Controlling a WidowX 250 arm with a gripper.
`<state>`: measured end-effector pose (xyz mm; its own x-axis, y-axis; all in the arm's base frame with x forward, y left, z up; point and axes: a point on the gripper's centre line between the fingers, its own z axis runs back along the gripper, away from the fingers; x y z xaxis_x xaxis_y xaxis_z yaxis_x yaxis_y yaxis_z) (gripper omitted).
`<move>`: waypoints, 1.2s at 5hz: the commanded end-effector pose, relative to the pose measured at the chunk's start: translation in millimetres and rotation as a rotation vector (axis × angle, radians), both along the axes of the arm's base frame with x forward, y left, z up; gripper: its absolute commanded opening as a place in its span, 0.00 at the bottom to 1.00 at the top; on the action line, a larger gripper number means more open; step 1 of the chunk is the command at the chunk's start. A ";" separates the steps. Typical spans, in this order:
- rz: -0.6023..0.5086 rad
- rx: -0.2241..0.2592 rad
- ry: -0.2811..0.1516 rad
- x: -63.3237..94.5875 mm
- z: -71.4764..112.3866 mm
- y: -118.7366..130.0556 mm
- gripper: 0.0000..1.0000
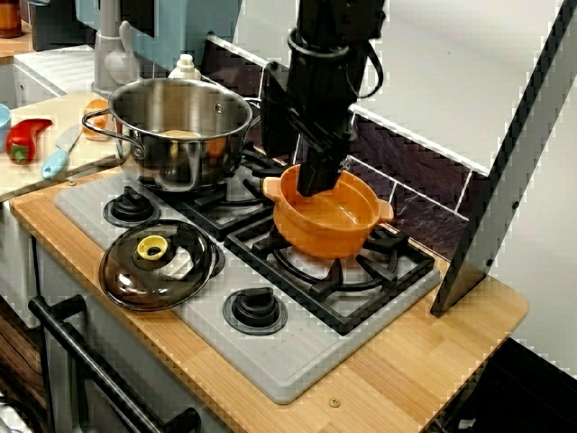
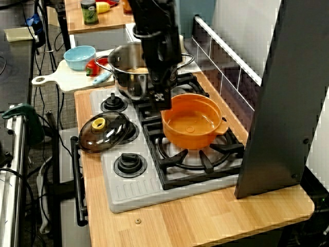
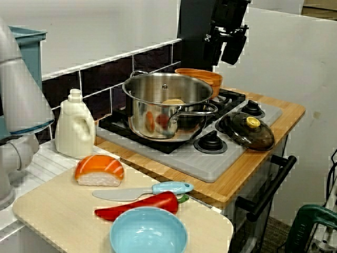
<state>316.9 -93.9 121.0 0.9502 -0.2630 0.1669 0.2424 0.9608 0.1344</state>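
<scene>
Orange pot [image 1: 329, 221] upright, handles along backsplash [image 1: 410, 167], tool [image 1: 317, 185] at rim.

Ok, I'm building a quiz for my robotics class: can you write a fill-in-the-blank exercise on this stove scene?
1. The knob on the dark glass lid is ___.
2. The black gripper is nearest the round two-handled pot coloured ___.
3. The shiny steel pot stands on the grey stove with no ___ on it.
Missing words: yellow; orange; lid.
</scene>
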 end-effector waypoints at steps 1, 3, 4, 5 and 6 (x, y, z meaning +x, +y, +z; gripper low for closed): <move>-0.014 0.003 -0.061 12.8 7.6 -13.8 1.00; -0.043 0.001 -0.067 15.3 8.7 -28.3 1.00; -0.096 0.017 -0.073 17.2 5.7 -31.8 1.00; -0.113 0.032 -0.075 20.2 2.7 -32.4 1.00; -0.160 0.044 -0.092 24.1 1.0 -33.6 1.00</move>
